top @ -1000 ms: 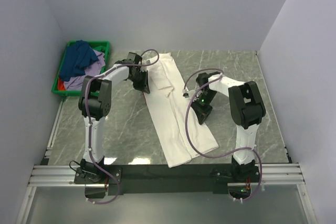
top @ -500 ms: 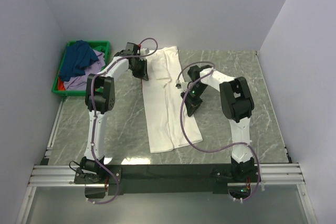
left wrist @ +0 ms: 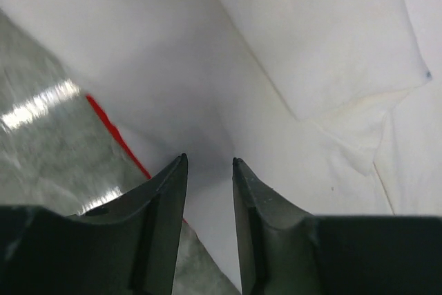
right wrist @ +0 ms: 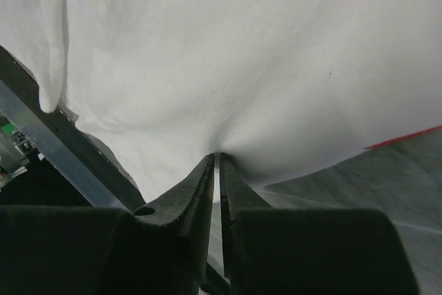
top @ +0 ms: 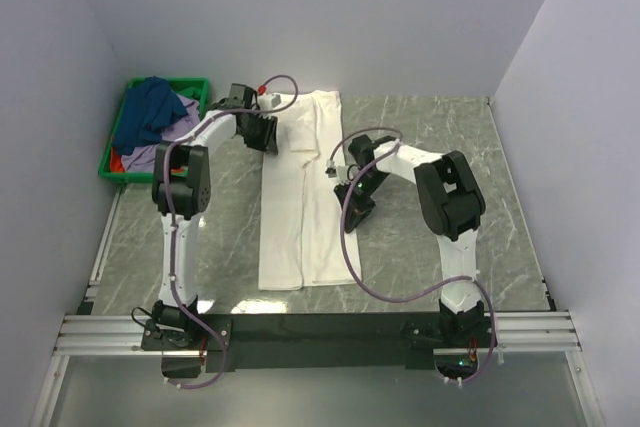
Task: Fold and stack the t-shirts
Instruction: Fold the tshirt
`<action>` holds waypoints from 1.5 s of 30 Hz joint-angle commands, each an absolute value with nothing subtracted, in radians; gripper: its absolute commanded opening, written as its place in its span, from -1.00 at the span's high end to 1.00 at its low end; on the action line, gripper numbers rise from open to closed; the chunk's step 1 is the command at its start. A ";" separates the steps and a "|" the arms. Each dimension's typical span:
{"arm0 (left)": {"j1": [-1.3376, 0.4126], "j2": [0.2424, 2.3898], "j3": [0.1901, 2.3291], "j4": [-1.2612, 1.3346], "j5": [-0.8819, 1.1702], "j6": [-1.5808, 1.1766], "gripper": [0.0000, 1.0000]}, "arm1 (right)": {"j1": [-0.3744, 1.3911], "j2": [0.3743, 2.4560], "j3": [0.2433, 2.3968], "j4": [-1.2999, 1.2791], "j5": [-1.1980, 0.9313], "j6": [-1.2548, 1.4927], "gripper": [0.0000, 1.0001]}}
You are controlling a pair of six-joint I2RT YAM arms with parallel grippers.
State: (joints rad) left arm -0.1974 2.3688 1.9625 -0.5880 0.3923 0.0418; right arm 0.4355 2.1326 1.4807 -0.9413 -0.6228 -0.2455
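The white t-shirt (top: pixel 300 207) lies on the marble table as a long narrow strip folded lengthwise, running from the back wall toward the front. My left gripper (top: pixel 262 133) hovers at the strip's far left edge. In the left wrist view its jaws (left wrist: pixel 208 160) stand open just above the white cloth (left wrist: pixel 311 46), gripping nothing. My right gripper (top: pixel 352 209) is at the strip's right edge, about halfway down. In the right wrist view it (right wrist: pixel 217 155) is shut on a puckered pinch of the white fabric (right wrist: pixel 242 46).
A green crate (top: pixel 202 85) stands at the back left and holds dark blue (top: pixel 148 112), lavender (top: pixel 170 142) and red (top: pixel 117 162) t-shirts. Walls close in the table at the back and on both sides. A black rail (top: pixel 320 327) runs along the front edge.
Both arms swung left, dragging the white t-shirt from a slant into a straight strip further left. The left jaws have opened and let go of the cloth.
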 commanded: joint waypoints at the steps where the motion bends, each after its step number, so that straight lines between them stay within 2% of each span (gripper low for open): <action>1: -0.170 2.158 1.826 -0.548 0.471 0.084 0.22 | 0.469 2.103 1.408 -0.842 -0.581 -0.227 0.67; 3: -0.157 2.064 1.681 -0.478 0.509 0.097 0.20 | 0.471 2.070 1.390 -0.828 -0.581 -0.216 0.58; 6: -0.124 1.835 1.457 -0.402 0.593 0.155 0.11 | 0.471 1.914 1.349 -0.818 -0.557 -0.244 0.30; 7: -0.115 1.713 1.400 -0.394 0.644 0.216 0.10 | 0.471 1.870 1.330 -0.813 -0.539 -0.276 0.12; 9: -0.092 1.591 1.248 -0.420 0.689 0.306 0.07 | 0.474 1.730 1.269 -0.796 -0.519 -0.314 -0.02; 12: -0.087 1.329 1.073 -0.559 0.761 0.556 0.05 | 0.508 1.521 1.146 -0.732 -0.460 -0.403 -0.04; 15: -0.090 1.157 0.904 -0.664 0.793 0.800 -0.01 | 0.579 1.332 0.994 -0.652 -0.384 -0.506 -0.06; 19: -0.162 1.014 0.746 -0.842 0.804 1.090 -0.07 | 0.693 1.201 0.859 -0.614 -0.348 -0.635 -0.05; 24: -0.391 0.856 0.569 -0.781 0.707 1.068 -0.05 | 0.876 1.123 0.677 -0.481 -0.264 -0.692 -0.03; 28: -0.585 0.805 0.500 -0.710 0.638 1.009 -0.03 | 0.959 1.132 0.606 -0.424 -0.224 -0.735 -0.01; 34: -0.718 0.841 0.413 -0.549 0.500 0.983 0.05 | 1.022 1.180 0.546 -0.318 -0.169 -0.770 0.04; 39: -0.735 0.948 0.388 -0.451 0.433 0.982 0.11 | 1.046 1.242 0.546 -0.291 -0.155 -0.761 0.13; 45: -0.739 1.041 0.416 -0.417 0.403 0.963 0.08 | 1.078 1.301 0.538 -0.313 -0.147 -0.770 0.06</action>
State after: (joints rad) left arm -0.7338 1.0080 0.4004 -0.4625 0.4469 0.9730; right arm 1.0611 1.2648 0.5488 -0.3222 -0.1596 -0.7578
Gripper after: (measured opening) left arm 0.458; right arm 0.461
